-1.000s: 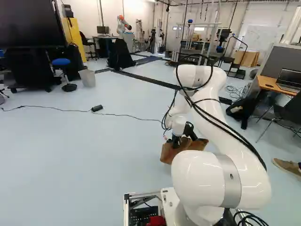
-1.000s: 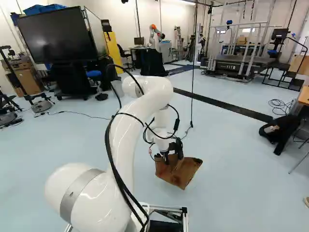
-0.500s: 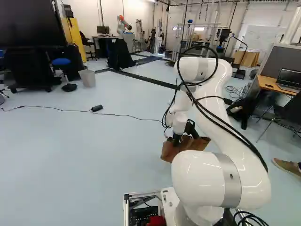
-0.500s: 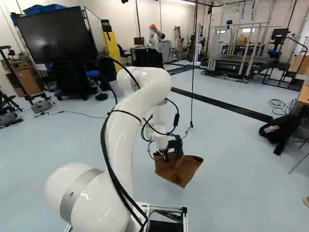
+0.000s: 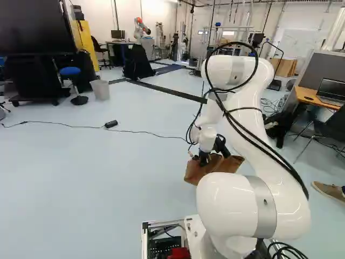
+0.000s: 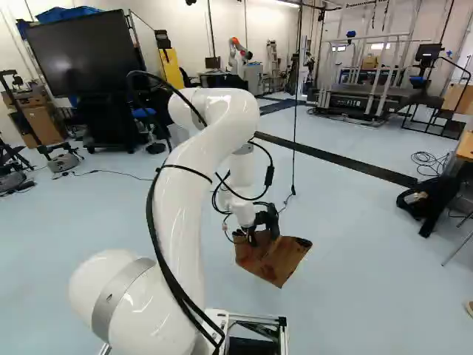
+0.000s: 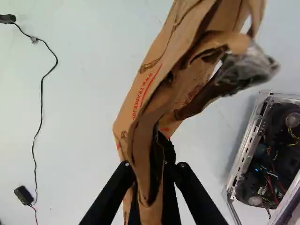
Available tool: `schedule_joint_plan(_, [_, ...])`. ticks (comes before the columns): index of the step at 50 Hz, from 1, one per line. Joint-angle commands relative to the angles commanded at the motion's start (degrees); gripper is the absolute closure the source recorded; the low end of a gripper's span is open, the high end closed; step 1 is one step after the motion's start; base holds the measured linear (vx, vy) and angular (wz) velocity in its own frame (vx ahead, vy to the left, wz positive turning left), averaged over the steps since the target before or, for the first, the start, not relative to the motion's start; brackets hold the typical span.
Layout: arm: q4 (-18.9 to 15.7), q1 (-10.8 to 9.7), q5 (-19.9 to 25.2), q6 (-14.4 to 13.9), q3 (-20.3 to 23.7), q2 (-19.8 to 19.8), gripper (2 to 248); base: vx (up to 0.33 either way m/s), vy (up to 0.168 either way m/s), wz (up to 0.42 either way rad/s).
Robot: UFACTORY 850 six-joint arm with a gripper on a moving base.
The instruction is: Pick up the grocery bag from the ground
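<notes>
At the left of the left base view, the cord (image 5: 73, 125) lay on the floor (image 5: 81, 178) with its small black box (image 5: 111, 124); if the bag came down low there and swung, it could catch this line. Next was the open frame (image 5: 161, 224) of the base, and a return made too close might push the bag against its edge. Then came the bag (image 5: 197, 172) itself, ahead of the base, tilted, and it seemed to hang off the floor, although I could not tell if its lowest corner was free. The gripper (image 7: 153, 165) was clamped on the folded paper, with one finger at each side. Since it had only a part of the bag, a heavy content might tear the paper or make it slip, and a quick lift could shake out the shiny wrap (image 7: 248, 68). Right of the bag stood the arm (image 5: 242, 124), whose hanging cables (image 5: 190, 135) might snag on a loose fold.
</notes>
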Motion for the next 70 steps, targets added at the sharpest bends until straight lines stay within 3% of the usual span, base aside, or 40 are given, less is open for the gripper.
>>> schedule_joint_plan(70, [0.0,-1.0,0.0,0.0,14.5,18.9,222,0.000,0.000,0.000])
